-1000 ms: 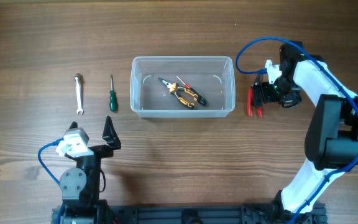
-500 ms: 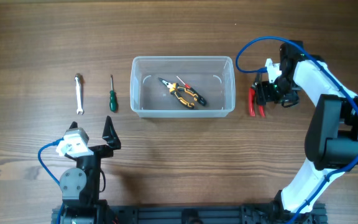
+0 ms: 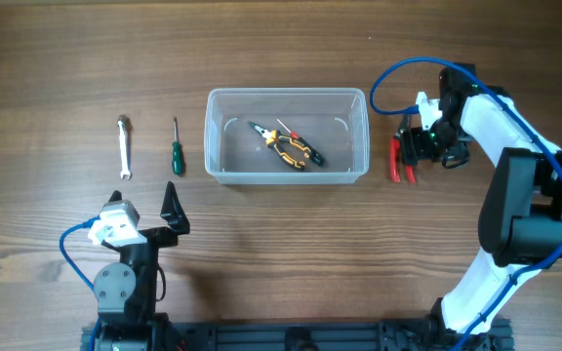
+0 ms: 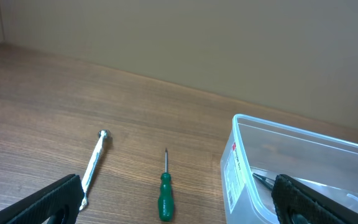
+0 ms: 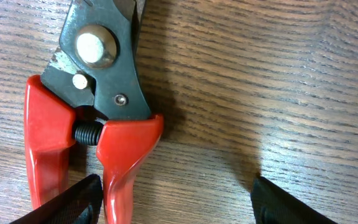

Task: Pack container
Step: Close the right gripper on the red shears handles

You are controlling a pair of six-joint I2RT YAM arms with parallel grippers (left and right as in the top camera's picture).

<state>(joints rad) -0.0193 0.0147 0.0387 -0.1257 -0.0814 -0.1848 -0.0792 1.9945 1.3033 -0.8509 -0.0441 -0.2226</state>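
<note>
The clear plastic container [image 3: 287, 136] stands at the table's middle and holds yellow-and-black pliers [image 3: 291, 148] and a small red screwdriver [image 3: 286, 130]. It also shows at the right of the left wrist view [image 4: 272, 162]. Red-handled pliers [image 3: 398, 162] lie on the wood just right of the container. My right gripper [image 3: 416, 148] is open low over them; in the right wrist view the pliers [image 5: 82, 118] lie with one handle inside my open right gripper [image 5: 173, 199]. My left gripper [image 3: 169, 207] is open and empty near the front left.
A green-handled screwdriver [image 3: 176, 154] and a silver wrench [image 3: 123, 146] lie left of the container. Both show in the left wrist view, the screwdriver [image 4: 165, 194] and the wrench [image 4: 93, 165] ahead of the left gripper [image 4: 179, 202].
My right gripper has stayed in place over the red pliers since a second ago. The left arm has not moved.
</note>
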